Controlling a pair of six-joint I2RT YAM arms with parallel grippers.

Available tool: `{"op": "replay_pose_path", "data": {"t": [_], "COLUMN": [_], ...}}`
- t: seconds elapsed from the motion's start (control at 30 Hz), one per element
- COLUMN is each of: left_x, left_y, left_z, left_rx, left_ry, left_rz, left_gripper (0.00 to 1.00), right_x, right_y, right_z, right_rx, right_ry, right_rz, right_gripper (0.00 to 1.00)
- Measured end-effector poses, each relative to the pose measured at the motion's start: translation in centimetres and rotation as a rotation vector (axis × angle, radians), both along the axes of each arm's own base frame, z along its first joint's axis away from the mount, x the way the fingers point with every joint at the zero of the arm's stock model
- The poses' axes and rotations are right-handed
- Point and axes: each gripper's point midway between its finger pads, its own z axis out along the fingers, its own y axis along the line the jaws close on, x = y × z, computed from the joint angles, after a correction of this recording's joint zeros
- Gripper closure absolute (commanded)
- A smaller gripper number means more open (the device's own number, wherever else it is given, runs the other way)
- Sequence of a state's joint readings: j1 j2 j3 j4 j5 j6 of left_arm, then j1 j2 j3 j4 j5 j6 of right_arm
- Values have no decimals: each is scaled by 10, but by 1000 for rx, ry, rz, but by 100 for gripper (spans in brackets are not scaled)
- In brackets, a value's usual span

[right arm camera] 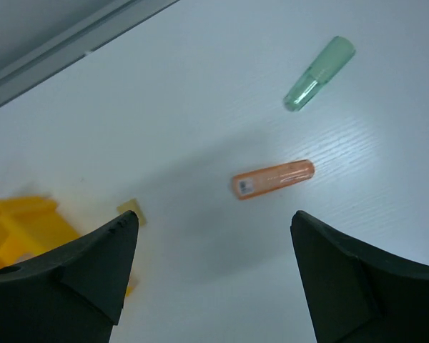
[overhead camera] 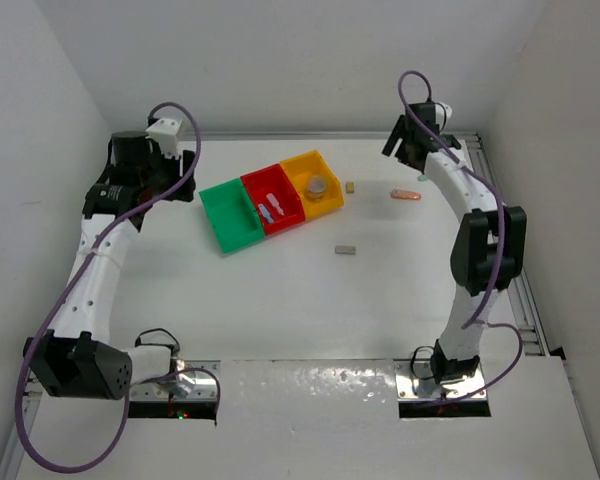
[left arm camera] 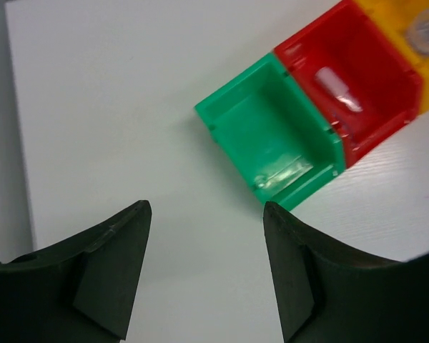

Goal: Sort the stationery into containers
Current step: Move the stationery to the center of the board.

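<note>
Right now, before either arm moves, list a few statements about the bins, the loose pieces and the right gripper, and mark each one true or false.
1. The green bin is empty. True.
2. The red bin holds small pieces. True.
3. The grey roll sits in the red bin. False: it is in the orange-yellow bin.
4. The right gripper is shut on the mint green piece. False: it is open and holds nothing. That piece lies on the table, apart from the orange piece.
</note>
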State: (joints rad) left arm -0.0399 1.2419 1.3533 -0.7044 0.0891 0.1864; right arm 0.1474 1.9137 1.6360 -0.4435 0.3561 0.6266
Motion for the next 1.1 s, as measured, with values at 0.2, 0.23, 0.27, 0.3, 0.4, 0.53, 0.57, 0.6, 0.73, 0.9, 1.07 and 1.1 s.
{"op": "replay_pose_path", "data": {"t": [0.2,0.23,0.27,0.3,0.4,0.53,0.57,0.6,0.73,0.9,1.07,1.1], "left_x": [-11,-13,-15,-18,-32,-43,-42,-40,-30,-25,-23,-22], "left_y": [49,57,65,72,90,102,103,105,111,118,118,119], "left_z": [-39,-42,-45,-47,-48,-45,-43,-43,-54,-75,-73,-72], "left_rx": [26,28,31,33,36,32,29,24,3,-14,-15,-14], "left_ry": [33,24,14,3,-58,-128,-137,-144,-119,-51,-64,-66], "left_rz": [146,172,199,222,294,341,346,352,374,397,399,399], "left_gripper": [38,38,38,38,38,38,38,38,38,38,38,38], "right_x": [49,56,58,57,41,2,-7,-15,-17,8,16,16], "right_y": [-38,-41,-45,-48,-56,-65,-66,-67,-70,-69,-66,-64], "right_z": [-39,-46,-55,-63,-91,-132,-139,-144,-146,-122,-119,-123], "right_rx": [38,50,65,78,126,189,202,214,255,318,361,369], "right_ry": [35,36,43,57,98,158,167,172,143,59,36,44], "right_rz": [-121,-140,-163,-185,-271,-423,-458,-493,-596,-645,-659,-663], "right_gripper": [13,13,12,12,13,15,16,16,19,21,27,28]}}
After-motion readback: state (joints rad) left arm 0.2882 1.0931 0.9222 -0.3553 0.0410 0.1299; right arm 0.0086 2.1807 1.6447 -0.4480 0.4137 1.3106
